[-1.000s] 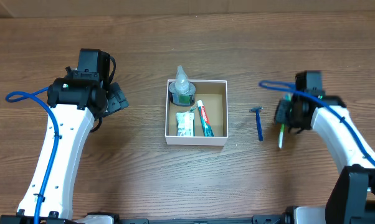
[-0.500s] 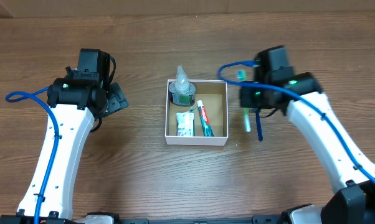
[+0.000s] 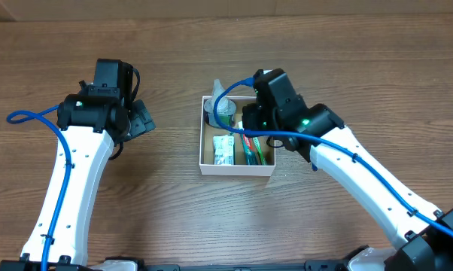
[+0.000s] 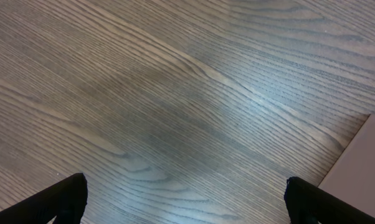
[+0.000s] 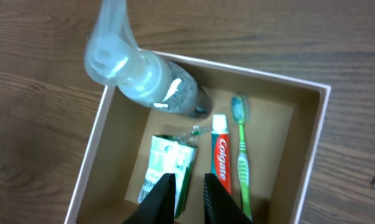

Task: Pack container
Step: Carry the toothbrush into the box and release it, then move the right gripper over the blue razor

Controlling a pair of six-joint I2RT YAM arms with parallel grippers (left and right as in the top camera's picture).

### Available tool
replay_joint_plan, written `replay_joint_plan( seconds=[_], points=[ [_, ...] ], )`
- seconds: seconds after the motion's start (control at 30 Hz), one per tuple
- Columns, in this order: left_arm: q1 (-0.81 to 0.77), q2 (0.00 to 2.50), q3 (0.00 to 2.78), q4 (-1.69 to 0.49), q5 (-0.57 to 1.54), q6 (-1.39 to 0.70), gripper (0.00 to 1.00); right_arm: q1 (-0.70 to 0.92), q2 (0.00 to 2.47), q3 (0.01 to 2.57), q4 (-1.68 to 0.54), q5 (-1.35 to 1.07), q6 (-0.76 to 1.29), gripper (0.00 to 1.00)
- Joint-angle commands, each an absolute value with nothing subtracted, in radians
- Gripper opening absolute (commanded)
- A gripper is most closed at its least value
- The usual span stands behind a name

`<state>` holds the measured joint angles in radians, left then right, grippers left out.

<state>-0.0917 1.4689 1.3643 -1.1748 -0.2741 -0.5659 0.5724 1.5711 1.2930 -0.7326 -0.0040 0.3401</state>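
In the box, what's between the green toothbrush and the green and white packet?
A red and white toothpaste tube lies between the toothbrush and the packet, inside the box. The right wrist view shows it best.

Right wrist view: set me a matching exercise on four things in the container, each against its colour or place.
In the container:
1. toothbrush
2. toothpaste tube
3. bottle
4. packet

a. clear, its top leaning out over a corner
b. green, between the tube and the bare floor
c. green and white, on the tube's other side
d. red and white, printed Colgate

Pairs: 1-b, 2-d, 3-a, 4-c.
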Motion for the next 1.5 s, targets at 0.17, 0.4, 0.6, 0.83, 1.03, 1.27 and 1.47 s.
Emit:
replay_joint_plan(
  seconds=[0.17, 0.4, 0.6, 0.83, 1.03, 1.27, 1.47],
  points=[
    [-0.09, 1.453, 1.384, -1.174, -0.288, -0.546, 1.0, 0.533, 1.584, 1.315, -0.844, 0.168, 0.352, 0.42],
    [-0.09, 1.453, 1.384, -1.174, -0.288, -0.546, 1.0, 0.45, 1.584, 1.302, -0.979, 0.201, 0.311, 0.5],
    [-0.09, 1.453, 1.384, -1.174, -0.288, -0.546, 1.0, 0.394, 1.584, 1.178, -0.935, 0.262, 0.307, 0.64],
    [-0.09, 1.453, 1.384, -1.174, -0.288, -0.546, 1.0, 0.266, 1.584, 0.981, -0.751, 0.227, 0.308, 0.73],
    [-0.09, 1.453, 1.384, -1.174, -0.288, -0.546, 1.0, 0.175, 1.584, 0.915, -0.709, 0.118, 0.209, 0.72],
    [-0.09, 1.453, 1.384, -1.174, -0.288, -0.546, 1.0, 0.175, 1.584, 0.854, -0.645, 0.118, 0.155, 0.72],
    [-0.09, 1.453, 1.384, -1.174, -0.288, -0.546, 1.0, 0.175, 1.584, 0.78, -0.544, 0.119, 0.144, 0.55]
  ],
)
